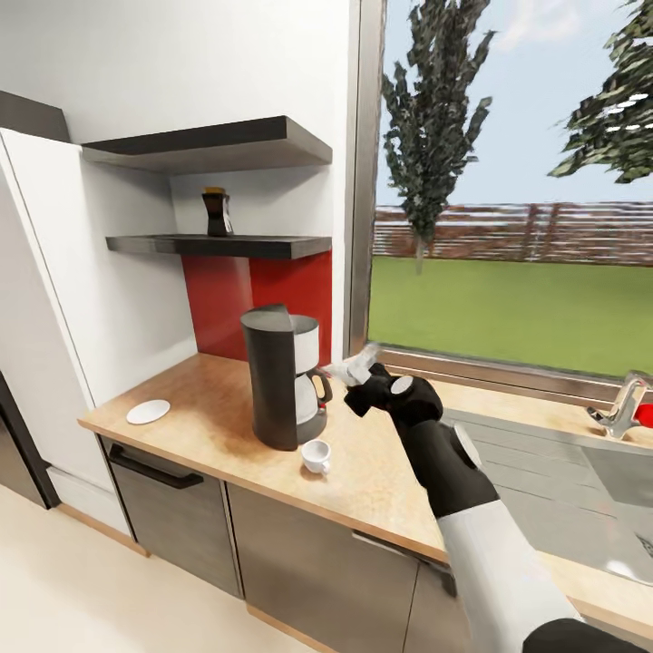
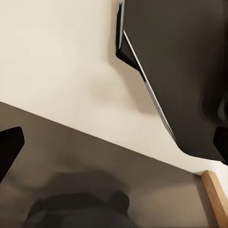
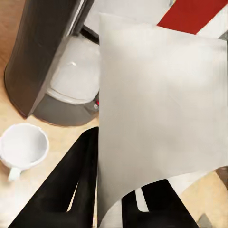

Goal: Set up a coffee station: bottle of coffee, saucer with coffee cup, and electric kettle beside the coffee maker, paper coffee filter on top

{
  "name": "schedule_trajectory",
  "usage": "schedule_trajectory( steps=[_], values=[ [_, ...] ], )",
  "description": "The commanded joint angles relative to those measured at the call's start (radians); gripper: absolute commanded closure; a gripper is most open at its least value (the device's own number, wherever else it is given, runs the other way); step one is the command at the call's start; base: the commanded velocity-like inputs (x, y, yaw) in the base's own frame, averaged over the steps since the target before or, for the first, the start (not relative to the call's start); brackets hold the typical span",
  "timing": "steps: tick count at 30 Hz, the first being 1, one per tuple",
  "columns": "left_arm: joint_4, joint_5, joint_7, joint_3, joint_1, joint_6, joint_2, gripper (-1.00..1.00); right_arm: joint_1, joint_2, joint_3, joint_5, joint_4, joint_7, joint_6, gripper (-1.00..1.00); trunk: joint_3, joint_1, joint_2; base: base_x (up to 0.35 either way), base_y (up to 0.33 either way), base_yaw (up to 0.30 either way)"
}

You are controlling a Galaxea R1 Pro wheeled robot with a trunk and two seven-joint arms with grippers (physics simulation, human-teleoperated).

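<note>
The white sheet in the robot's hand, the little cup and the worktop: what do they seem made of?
The paper coffee filter looks like thin matte paper: flat, with a curling edge. The coffee cup looks like glazed white ceramic, smooth with a slight shine. The countertop looks like light wood or wood-look laminate, going by its grain.

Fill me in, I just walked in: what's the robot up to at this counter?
It is setting up a coffee station. The right gripper holds the paper coffee filter beside the coffee maker, not yet on top. The coffee cup stands on the countertop in front of the maker, while the saucer lies apart near the counter's left end. The bottle of coffee is on the kitchen shelf.
</note>
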Motion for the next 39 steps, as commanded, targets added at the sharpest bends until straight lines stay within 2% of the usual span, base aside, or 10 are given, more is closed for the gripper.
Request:
schedule_trajectory(
  steps=[1, 4, 7, 11, 13, 17, 21, 26, 28, 39],
  values=[
    [0.000, 0.001, 0.001, 0.006, 0.000, -0.002, 0.001, -1.00, -0.108, 0.000, 0.000, 0.149, 0.079, 0.139, 0.005, 1.00, 0.000, 0.000, -0.001, 0.000, 0.000, 0.000],
    [0.001, 0.001, 0.000, 0.004, 0.000, -0.004, 0.002, -1.00, -0.193, 0.000, -0.002, 0.306, 0.123, 0.294, 0.004, 1.00, 0.000, 0.000, -0.001, 0.000, 0.000, 0.000],
    [0.000, -0.001, -0.001, 0.003, 0.000, -0.001, 0.001, -1.00, -0.269, 0.000, -0.003, 0.430, 0.135, 0.429, 0.004, 1.00, 0.000, 0.000, -0.001, 0.000, 0.000, 0.000],
    [0.000, -0.002, -0.001, 0.003, 0.000, 0.000, 0.006, -1.00, -0.375, 0.000, -0.004, 0.464, 0.150, 0.529, 0.004, 1.00, 0.000, 0.000, -0.001, 0.000, 0.000, 0.000],
    [0.000, -0.001, -0.001, 0.003, 0.000, 0.000, 0.007, -1.00, -0.403, 0.000, -0.004, 0.478, 0.172, 0.548, 0.004, 1.00, 0.000, 0.000, -0.001, 0.000, 0.000, 0.000],
    [0.001, -0.001, 0.000, 0.001, 0.000, 0.000, 0.011, -1.00, -0.498, 0.000, -0.004, 0.542, 0.252, 0.583, 0.004, 1.00, 0.000, 0.000, -0.001, 0.000, 0.000, 0.000],
    [0.002, -0.001, 0.000, 0.001, 0.000, 0.000, 0.012, -1.00, -0.514, 0.000, -0.002, 0.556, 0.263, 0.615, 0.004, 1.00, 0.000, 0.000, -0.001, 0.000, 0.000, 0.000],
    [0.001, -0.001, 0.000, 0.003, 0.000, 0.000, 0.012, -1.00, -0.517, 0.000, -0.004, 0.618, 0.264, 0.622, 0.003, 1.00, 0.000, 0.000, -0.001, 0.050, 0.000, 0.000],
    [0.001, -0.001, 0.000, 0.003, 0.000, 0.000, 0.012, -1.00, -0.517, 0.000, -0.005, 0.630, 0.262, 0.624, 0.002, 1.00, 0.000, 0.000, -0.001, 0.256, 0.030, 0.000],
    [0.002, -0.001, 0.000, 0.003, 0.000, 0.000, 0.012, -1.00, -0.517, 0.000, 0.002, 0.640, 0.262, 0.625, 0.002, 1.00, 0.000, 0.000, -0.001, 0.323, 0.121, 0.000]
  ],
)
